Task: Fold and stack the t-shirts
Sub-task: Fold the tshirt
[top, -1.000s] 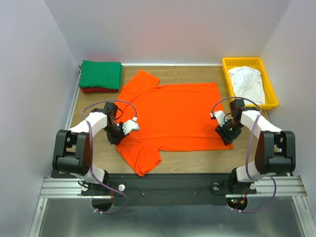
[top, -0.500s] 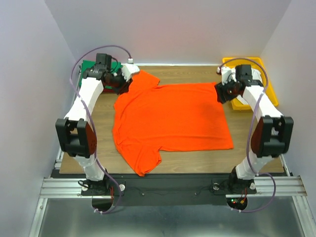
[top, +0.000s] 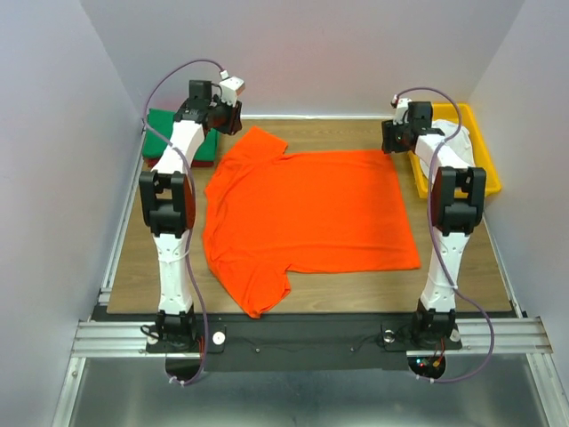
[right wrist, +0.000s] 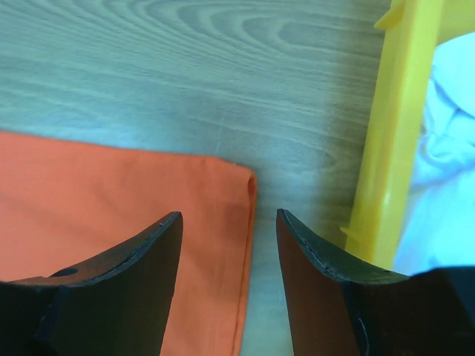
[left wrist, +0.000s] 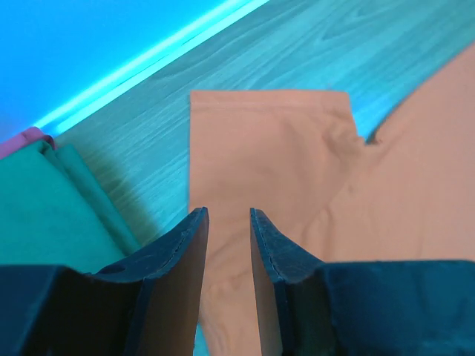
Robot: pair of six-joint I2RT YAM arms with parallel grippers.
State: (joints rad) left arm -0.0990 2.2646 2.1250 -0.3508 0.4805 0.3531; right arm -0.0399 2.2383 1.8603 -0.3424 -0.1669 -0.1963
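Top external, shirts: orange shirt is lying spread flat on the table. A folded green shirt is sitting just beyond its far sleeve, and a white shirt is lying in the tray just past its far hem corner.
Top external, arms: left gripper is hovering at the orange shirt's far sleeve, and right gripper at its far hem corner.
Left wrist, jaws: left gripper is hanging slightly parted and gripping nothing, with the orange shirt sleeve directly below. The green shirt is lying beside that sleeve, over a red shirt.
Right wrist, jaws: right gripper is standing wide apart and empty over the orange shirt corner. The tray and white shirt are sitting just past that corner.
Step in hand: by the poses, both grippers are probably lining up to pinch the orange shirt's far edge for a first fold.
Doing it well: both should be descending together and catching both cloth layers close to the edge. The left jaws should be widening first, and both should be steering clear of the green shirt and tray.
Hard to make out: neither gripper's height above the orange shirt is showing. The red shirt is peeking out only along the green shirt's edge. In the top external view the arms are covering parts of the green and white shirts.
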